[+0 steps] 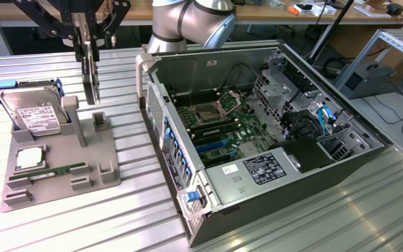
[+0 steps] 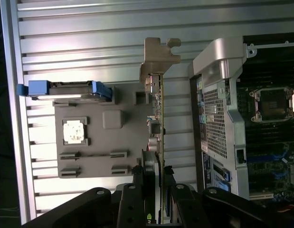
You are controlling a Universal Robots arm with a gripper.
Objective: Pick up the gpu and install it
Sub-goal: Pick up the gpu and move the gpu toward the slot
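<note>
The gpu (image 1: 89, 79) hangs on edge, lifted above the grey holder tray (image 1: 96, 157), with my gripper (image 1: 92, 38) shut on its upper part. In the wrist view the gpu (image 2: 159, 118) appears edge-on as a thin board, its silver bracket (image 2: 158, 54) at the far end, and my gripper (image 2: 156, 178) clamps it from both sides. The card is beside the open computer case (image 1: 159, 121), to the exterior view's left of its rear wall. The motherboard (image 1: 222, 123) with blue slots lies exposed inside the case.
On the holder tray sit a hard drive (image 1: 33, 113) with a white label in blue rails, a CPU (image 1: 30, 157) and a green RAM stick (image 1: 54, 170). The case's drive cage (image 1: 285, 89) and cables rise at the exterior view's right. A slatted metal table (image 1: 117, 220) lies underneath.
</note>
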